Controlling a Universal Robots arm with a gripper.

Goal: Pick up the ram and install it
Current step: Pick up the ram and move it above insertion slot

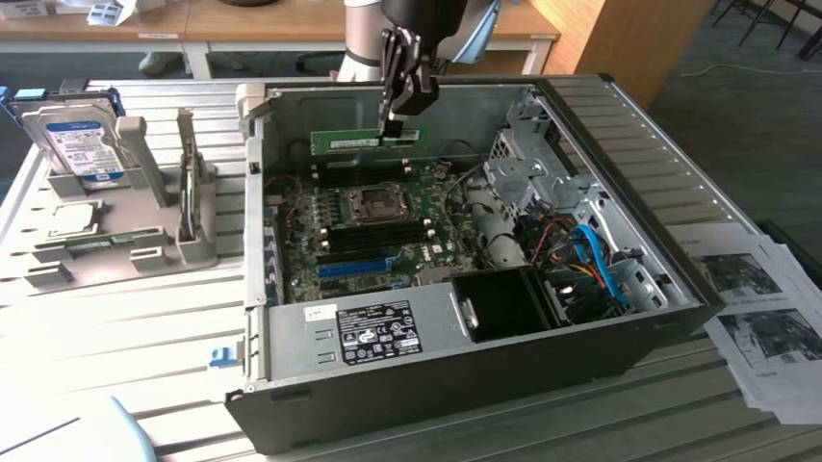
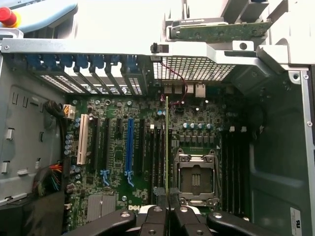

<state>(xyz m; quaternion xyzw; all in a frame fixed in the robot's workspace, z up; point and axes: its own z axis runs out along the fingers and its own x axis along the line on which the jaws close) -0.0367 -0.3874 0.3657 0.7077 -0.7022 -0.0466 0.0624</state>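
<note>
Your gripper is closed on the ram; the jaws pinch the green stick near its end on the exterior view's right, and the rest of it reaches out level toward the exterior view's left. You have it up inside the open computer case, over the far part of the motherboard, close in front of the case's far wall; its lower edge looks clear of the dark memory slots on the far side of the CPU socket, though you cannot tell for certain that nothing touches.

In the wrist view you see the ram edge-on, a thin line running out from between the fingers; it lies parallel to the memory slots just beside the CPU socket, and a blue slot sits beyond those slots, away from the socket.

On the table at the exterior view's left a hard drive stands upright in a grey holder, well apart from the case; papers lie at the exterior view's right, beside the case.
</note>
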